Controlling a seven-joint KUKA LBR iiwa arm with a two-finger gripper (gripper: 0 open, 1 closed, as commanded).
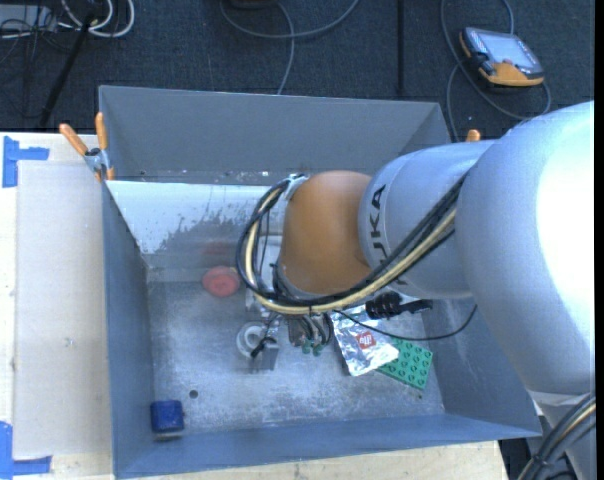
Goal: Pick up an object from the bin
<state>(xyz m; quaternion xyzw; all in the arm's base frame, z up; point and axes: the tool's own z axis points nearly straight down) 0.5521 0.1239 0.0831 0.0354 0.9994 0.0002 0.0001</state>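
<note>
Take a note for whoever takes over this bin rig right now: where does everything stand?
Gripper: down near the middle of the bin floor; can't tell if it grips anything.
Things: red lump up-left of it; foil packet and green plate to its right; blue block in the near-left corner.
Done: nothing seen lifted.
Left: grasp one thing and raise it out.
</note>
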